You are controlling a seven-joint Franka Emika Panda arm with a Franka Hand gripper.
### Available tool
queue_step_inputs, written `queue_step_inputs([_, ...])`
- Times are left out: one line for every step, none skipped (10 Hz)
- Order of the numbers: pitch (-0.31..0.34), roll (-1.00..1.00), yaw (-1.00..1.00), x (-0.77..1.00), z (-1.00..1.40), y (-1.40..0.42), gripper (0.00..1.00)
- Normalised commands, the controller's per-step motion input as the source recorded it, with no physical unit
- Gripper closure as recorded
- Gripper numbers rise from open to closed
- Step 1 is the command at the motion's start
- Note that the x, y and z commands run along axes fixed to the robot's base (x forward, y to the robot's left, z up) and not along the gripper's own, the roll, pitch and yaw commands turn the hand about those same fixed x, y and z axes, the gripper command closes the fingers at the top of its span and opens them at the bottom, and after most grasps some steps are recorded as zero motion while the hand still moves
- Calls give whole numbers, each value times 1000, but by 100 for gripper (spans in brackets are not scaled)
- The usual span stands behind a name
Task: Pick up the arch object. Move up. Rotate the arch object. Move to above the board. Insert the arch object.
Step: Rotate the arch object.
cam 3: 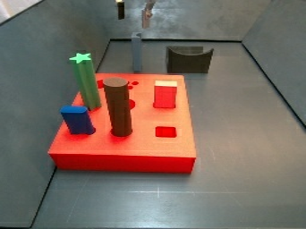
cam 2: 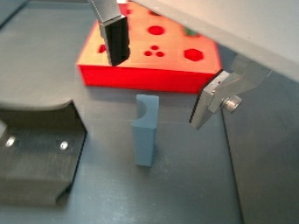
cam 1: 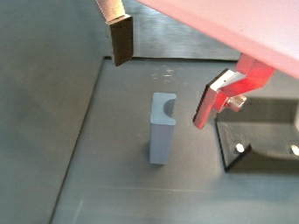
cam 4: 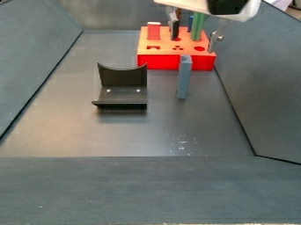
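Note:
The arch object (cam 1: pixel 162 129) is a slim pale grey-blue piece standing upright on the dark floor; it also shows in the wrist view (cam 2: pixel 145 131) and in both side views (cam 3: pixel 138 52) (cam 4: pixel 185 76). My gripper (cam 1: pixel 167 74) is open and empty, hanging above the arch object with one finger on each side; it shows too in the wrist view (cam 2: pixel 163 70) and in both side views (cam 3: pixel 132 11) (cam 4: pixel 188 19). The red board (cam 3: pixel 131 148) with shaped holes lies just beyond the arch object (cam 2: pixel 140 74) (cam 4: pixel 165 60).
On the board stand a green star column (cam 3: pixel 86 82), a brown cylinder (cam 3: pixel 117 107), a blue block (cam 3: pixel 77 119) and a red block (cam 3: pixel 166 93). The dark fixture (cam 4: pixel 119 86) stands on the floor beside the arch object (cam 3: pixel 189 59) (cam 2: pixel 35 153). Sloped bin walls surround the floor.

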Motion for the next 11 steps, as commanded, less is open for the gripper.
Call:
queue_step_inputs([7, 0, -1000, 19, -23, 10, 0])
queue_step_inputs([7, 0, -1000, 19, -22, 11, 0])
queue_step_inputs([8, 0, -1000, 19, -22, 11, 0])
queue_step_inputs([9, 0, -1000, 19, -22, 11, 0])
queue_step_inputs([10, 0, -1000, 19, -22, 11, 0])
queue_step_inputs([11, 0, -1000, 19, -22, 11, 0])
queue_step_inputs([14, 0, -1000, 19, -22, 11, 0])
queue_step_inputs([16, 0, -1000, 19, -22, 11, 0])
queue_step_inputs([20, -1, -1000, 19, -22, 11, 0])
queue_step_inputs([21, -1, -828, 19, -21, 11, 0])
queue_step_inputs([21, -1, -510, 19, -21, 11, 0])
